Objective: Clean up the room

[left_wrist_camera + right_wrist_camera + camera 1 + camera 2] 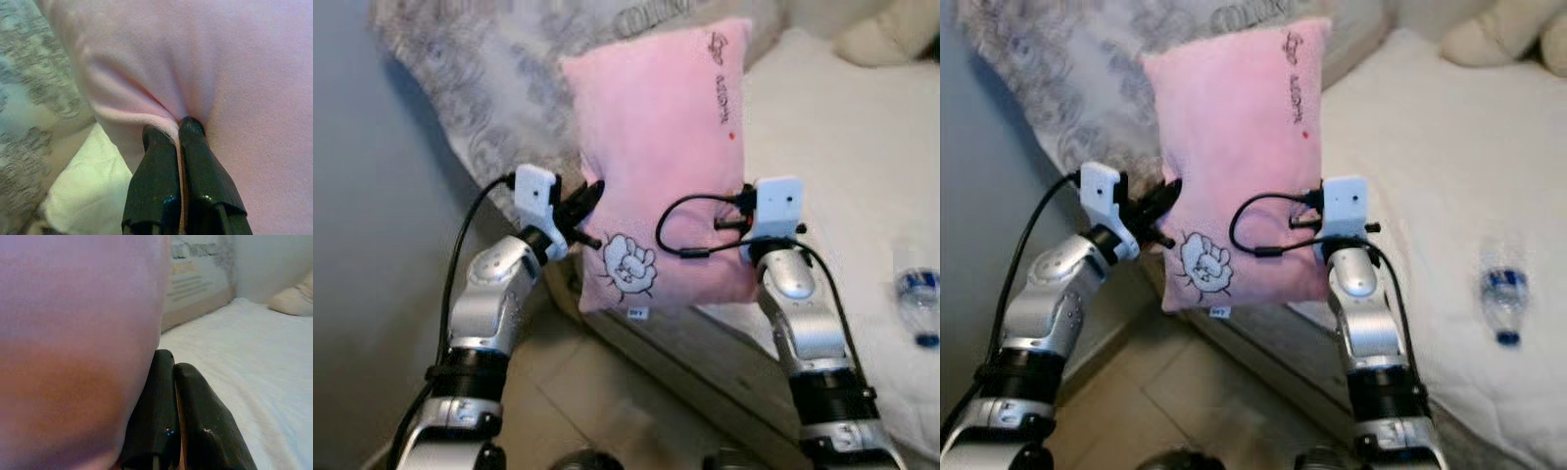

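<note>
Left wrist view shows the left gripper (177,128) pinched tight on the pink pillow's (661,166) edge; the right gripper (168,363), fingers together, grips its other side, holding it upright above the white bed (842,166), where a water bottle (920,299) lies.

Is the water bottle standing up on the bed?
No, the water bottle lies on its side on the white bed, apart from the pink pillow.

Head stereo pair looking down over both arms, wrist cameras pressed close against the shared pink pillow (661,157)
</note>
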### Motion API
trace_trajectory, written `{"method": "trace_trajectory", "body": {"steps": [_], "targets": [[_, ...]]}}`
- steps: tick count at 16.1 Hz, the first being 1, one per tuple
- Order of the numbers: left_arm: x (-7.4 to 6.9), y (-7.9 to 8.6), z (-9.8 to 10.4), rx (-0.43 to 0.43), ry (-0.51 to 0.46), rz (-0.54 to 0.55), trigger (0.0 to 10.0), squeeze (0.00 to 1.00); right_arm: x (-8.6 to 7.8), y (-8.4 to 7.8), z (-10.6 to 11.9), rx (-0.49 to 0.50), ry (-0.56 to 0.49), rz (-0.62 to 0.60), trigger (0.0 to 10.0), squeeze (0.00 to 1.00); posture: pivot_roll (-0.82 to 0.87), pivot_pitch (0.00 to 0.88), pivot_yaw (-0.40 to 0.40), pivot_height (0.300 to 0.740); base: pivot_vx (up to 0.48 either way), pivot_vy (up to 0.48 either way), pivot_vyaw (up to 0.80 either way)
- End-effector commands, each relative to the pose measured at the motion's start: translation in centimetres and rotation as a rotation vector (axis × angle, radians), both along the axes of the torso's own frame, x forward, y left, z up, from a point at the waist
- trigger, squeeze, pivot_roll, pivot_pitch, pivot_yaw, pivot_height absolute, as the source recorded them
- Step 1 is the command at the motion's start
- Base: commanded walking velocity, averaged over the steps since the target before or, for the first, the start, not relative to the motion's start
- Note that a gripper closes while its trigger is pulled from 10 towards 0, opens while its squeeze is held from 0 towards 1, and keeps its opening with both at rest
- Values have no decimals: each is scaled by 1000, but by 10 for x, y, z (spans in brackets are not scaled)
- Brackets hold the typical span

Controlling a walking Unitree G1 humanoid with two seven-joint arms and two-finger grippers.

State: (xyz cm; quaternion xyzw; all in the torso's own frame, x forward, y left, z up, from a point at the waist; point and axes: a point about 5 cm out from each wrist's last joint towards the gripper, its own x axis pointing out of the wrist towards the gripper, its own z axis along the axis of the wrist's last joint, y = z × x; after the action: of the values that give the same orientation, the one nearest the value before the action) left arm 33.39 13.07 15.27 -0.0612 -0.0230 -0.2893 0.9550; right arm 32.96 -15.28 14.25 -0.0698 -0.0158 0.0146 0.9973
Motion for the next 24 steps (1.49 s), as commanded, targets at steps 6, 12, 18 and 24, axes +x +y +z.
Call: {"method": "trace_trajectory", "body": {"steps": [6, 12, 18, 24], "targets": [[1, 7, -3, 10, 8, 15, 0, 0, 3, 4, 1, 8, -47, 13, 0, 0, -185, 0, 142, 740, 0, 480, -780], [3, 8, -5, 80, -10, 34, 0, 0, 8, 3, -8, 20, -17, -11, 0, 0, -180, 0, 147, 740, 0, 400, -637], [1, -4, -6, 75, -28, 21, 0, 0, 9, 0, -8, 19, -45, -19, 0, 0, -185, 0, 153, 740, 284, 0, 0], [1, -1, -7, 85, -29, 26, 0, 0, 10, 2, -6, 27, -63, -14, 0, 0, -179, 0, 148, 740, 436, 0, 0]]}}
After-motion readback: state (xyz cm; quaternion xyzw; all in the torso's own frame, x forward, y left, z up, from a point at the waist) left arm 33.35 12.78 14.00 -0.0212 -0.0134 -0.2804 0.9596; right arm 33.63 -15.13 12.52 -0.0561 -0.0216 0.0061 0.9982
